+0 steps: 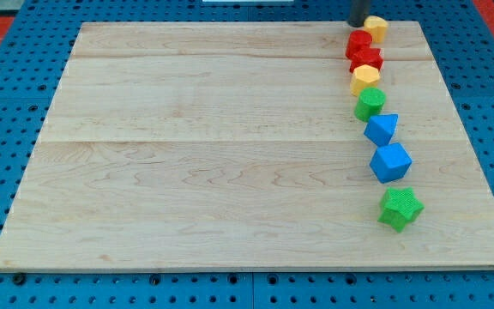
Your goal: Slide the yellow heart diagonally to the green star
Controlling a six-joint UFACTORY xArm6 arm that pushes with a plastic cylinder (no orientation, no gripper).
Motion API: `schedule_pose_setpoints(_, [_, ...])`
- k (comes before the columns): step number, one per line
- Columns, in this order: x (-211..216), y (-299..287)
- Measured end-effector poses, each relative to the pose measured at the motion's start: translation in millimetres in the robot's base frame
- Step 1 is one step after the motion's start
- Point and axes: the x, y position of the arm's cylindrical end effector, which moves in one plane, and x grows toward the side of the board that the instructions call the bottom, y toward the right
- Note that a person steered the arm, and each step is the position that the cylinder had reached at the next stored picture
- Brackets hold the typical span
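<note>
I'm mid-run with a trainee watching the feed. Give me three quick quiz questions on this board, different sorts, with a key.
1. True or false: my tip is at the view's top, right beside the yellow heart.
2. Multiple choice: which block lies nearest the view's bottom? A) blue block B) green star C) yellow block
3. Fill in: directly below the yellow heart come two ___ blocks.

Key: 1 true; 2 B; 3 red. All the blocks form one column on the wooden board, near its right side, and the heart and the star are at its opposite ends.
</note>
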Motion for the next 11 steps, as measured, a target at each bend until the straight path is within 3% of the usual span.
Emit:
schedule_pose_setpoints(3, [17.9, 72.5])
schedule_pose_setpoints(4, [30.8, 57.8])
schedule_pose_setpoints(7, [25.5, -108.1])
schedule_pose_setpoints(8, [4.9, -120.9])
schedule_pose_setpoints(10, [79.0, -166.3])
schedule_pose_setpoints(11, [88.7, -166.3])
